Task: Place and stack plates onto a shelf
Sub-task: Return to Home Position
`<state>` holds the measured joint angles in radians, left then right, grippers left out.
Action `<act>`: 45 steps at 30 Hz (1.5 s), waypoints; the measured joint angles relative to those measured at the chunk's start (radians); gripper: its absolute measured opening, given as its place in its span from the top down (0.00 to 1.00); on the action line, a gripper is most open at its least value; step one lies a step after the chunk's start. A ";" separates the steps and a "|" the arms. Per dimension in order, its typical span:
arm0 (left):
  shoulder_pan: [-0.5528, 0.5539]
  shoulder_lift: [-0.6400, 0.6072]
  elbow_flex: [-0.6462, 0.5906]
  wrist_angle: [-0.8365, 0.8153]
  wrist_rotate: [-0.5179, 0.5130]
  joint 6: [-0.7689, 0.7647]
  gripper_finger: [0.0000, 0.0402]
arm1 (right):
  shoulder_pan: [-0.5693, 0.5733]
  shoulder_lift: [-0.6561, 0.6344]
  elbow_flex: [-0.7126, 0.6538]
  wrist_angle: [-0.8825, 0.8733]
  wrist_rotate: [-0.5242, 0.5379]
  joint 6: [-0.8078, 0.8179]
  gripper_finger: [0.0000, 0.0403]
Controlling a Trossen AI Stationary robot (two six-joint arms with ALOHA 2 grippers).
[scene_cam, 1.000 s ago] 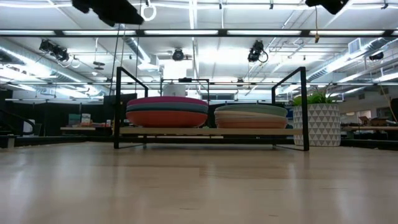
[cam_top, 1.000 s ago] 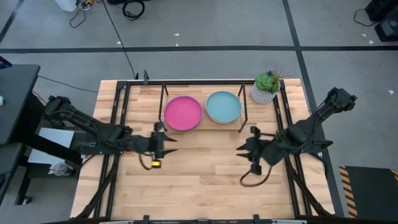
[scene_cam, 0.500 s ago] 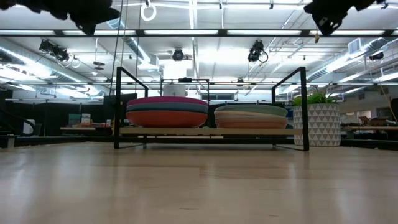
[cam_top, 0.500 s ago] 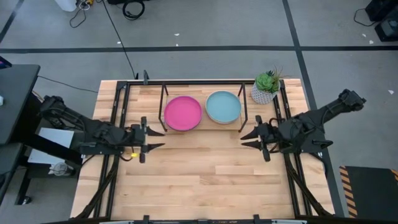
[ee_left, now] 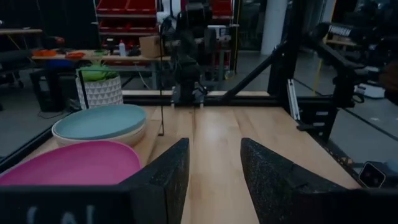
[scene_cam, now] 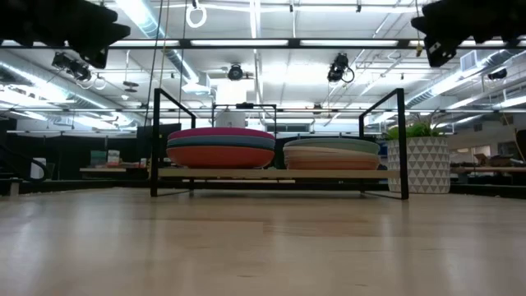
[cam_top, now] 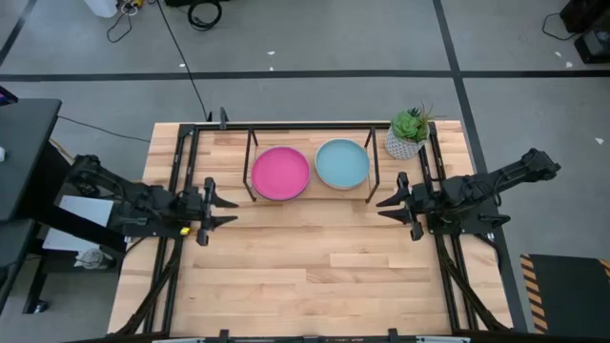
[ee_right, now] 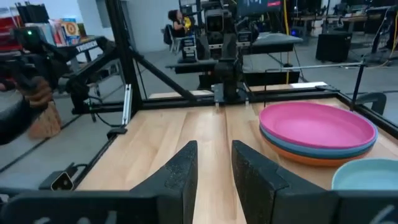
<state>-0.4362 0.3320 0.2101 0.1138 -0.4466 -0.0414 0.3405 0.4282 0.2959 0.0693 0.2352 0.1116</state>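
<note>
Two stacks of plates rest on the wood board of the black-rod shelf [scene_cam: 271,173] at the table's far side. The left stack is topped by a magenta plate [cam_top: 280,172], with teal and orange rims below it [scene_cam: 220,154]. The right stack is topped by a pale teal plate [cam_top: 342,164] over cream ones [scene_cam: 331,156]. My left gripper [cam_top: 224,205] hovers open near the table's left side, fingers pointing right, and holds nothing [ee_left: 214,174]. My right gripper [cam_top: 386,203] hovers open near the right side, fingers pointing left, also holding nothing [ee_right: 214,168].
A small white pot with a green plant [cam_top: 408,133] stands at the far right corner beside the shelf. Black rails [cam_top: 179,171] run along the table's left and right sides. Bare wood tabletop [cam_top: 305,257] stretches from the shelf to the near edge.
My left gripper has drawn back toward the table's left edge and levelled out. My right gripper has pulled toward the right and far edges, away from the table's middle. The plates have kept still.
</note>
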 joint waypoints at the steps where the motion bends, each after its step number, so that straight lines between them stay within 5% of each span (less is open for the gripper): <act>1: 0.000 -0.018 -0.012 0.002 0.000 0.000 0.63 | -0.002 -0.015 -0.020 0.011 -0.001 0.000 0.74; 18: 0.001 -0.275 -0.125 -0.008 0.015 0.061 0.70 | -0.038 -0.314 -0.210 0.043 -0.009 -0.082 0.74; 26: 0.057 -0.327 -0.177 -0.007 0.016 0.078 0.70 | -0.188 -0.396 -0.233 -0.012 -0.156 -0.071 0.80; 38: 0.272 -0.328 -0.202 -0.034 0.156 0.036 0.70 | -0.494 -0.401 -0.235 -0.037 -0.458 -0.025 0.93; 45: 0.275 -0.328 -0.202 -0.051 0.208 0.004 0.70 | -0.571 -0.419 -0.290 0.000 -0.488 -0.001 0.95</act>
<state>-0.1608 0.0043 0.0085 0.0628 -0.2385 -0.0371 -0.2302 0.0091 0.0063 0.0691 -0.2532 0.1106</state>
